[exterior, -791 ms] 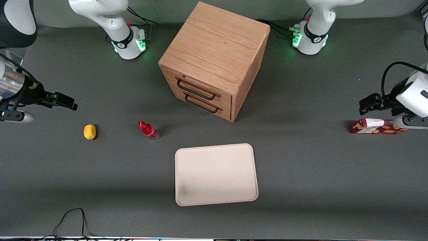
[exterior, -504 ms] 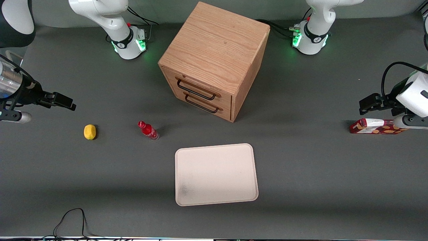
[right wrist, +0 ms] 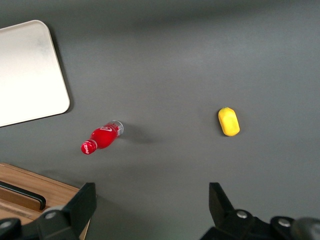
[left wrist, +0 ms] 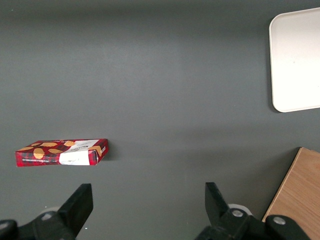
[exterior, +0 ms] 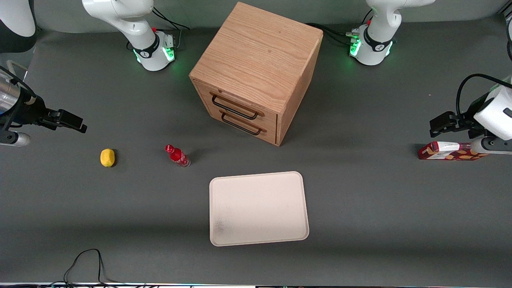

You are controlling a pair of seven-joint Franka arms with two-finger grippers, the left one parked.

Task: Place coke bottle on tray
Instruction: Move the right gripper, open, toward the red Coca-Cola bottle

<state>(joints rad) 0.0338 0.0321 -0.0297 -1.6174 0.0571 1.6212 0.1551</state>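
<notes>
One coke bottle [exterior: 177,156] stands on the dark grey worktop [exterior: 360,208], tilted in the front view so that its red cap leans away from its clear base. It lies between a single yellow lemon [exterior: 107,157], which sits toward the working arm's end of the worktop, and the one tray [exterior: 259,208]. The bottle is near the tray's corner but not touching it, and slightly farther from the front camera than the tray. The tray is cream-white, flat and bare, with a faint grey smudge near one corner, and it rests nearer the worktop's front edge than anything else.

One wooden cabinet [exterior: 256,72] with two drawers, each with a dark handle, stands farther from the front camera than the tray, turned at an angle. One flat red carton [exterior: 450,151] with orange patterns lies toward the parked arm's end of the worktop.

The claw [exterior: 70,120] hangs above the worktop at the working arm's end, farther from the front camera than the lemon and well apart from the bottle. In the right wrist view its two fingers [right wrist: 80,207] stand wide apart with nothing between them, above the bottle [right wrist: 102,137] and lemon [right wrist: 229,121].

The worktop is a plain matte grey sheet; a black cable [exterior: 86,262] loops on it near the front edge.
</notes>
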